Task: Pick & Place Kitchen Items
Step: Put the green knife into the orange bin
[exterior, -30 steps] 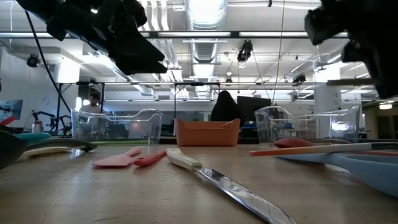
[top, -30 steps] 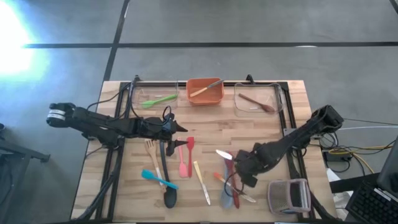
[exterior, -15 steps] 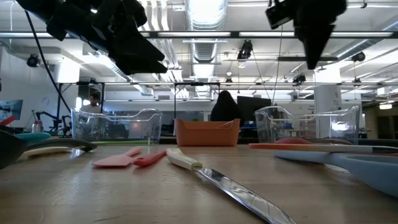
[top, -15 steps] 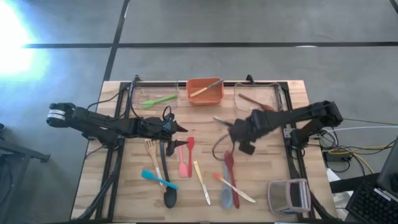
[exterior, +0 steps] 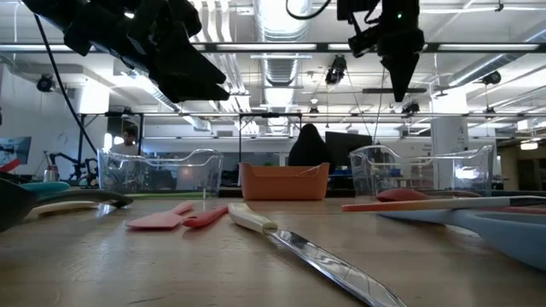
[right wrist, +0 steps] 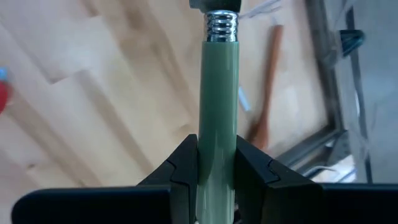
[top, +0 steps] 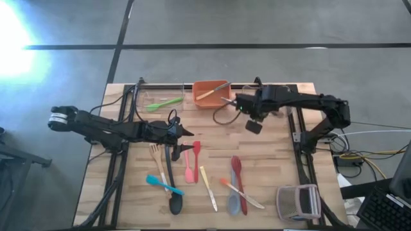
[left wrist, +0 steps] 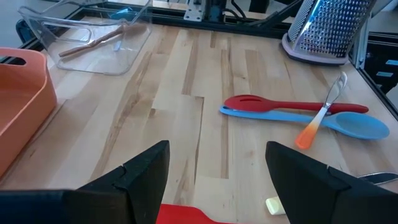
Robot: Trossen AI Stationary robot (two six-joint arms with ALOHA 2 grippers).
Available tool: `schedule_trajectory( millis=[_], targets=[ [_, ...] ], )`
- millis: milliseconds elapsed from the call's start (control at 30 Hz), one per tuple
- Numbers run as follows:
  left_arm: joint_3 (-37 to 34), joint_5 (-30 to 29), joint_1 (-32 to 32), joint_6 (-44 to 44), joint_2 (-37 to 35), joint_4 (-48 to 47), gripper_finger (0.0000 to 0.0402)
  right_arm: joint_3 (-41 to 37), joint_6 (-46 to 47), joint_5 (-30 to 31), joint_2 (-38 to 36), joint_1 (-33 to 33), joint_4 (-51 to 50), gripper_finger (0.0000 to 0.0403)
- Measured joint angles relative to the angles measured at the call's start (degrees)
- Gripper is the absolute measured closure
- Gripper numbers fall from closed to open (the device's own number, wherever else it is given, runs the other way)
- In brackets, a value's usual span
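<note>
Right pincer [top: 235,101] is clamped on a green-handled metal utensil [right wrist: 217,118] beside the orange rectangular bin [top: 212,96]; left pincer [top: 190,141] stands apart over several utensils left on the bench [top: 276,154].

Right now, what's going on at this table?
The right gripper is shut on a green-handled utensil, held in the air beside the orange bin. The left gripper hangs open above the red spatula, holding nothing. Most of the other utensils lie loose on the wooden table.
</note>
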Motion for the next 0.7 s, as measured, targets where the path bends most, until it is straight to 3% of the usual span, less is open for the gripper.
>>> schedule_trajectory(
  millis=[400,567,700],
  targets=[
    [0.0,0.0,0.0,0.0,0.0,0.0,0.0133,3.8,-10.8,8.2,0.6,-9.3,1.8,0.0345],
    [0.0,0.0,0.0,0.0,0.0,0.5,0.0133,8.4,-16.1,14.3,5.0,-10.9,2.0,0.0345],
    [0.0,0.1,0.0,0.0,0.0,0.5,0.0133,13.4,-19.9,15.1,10.3,-12.6,2.2,0.0345]
  ],
)
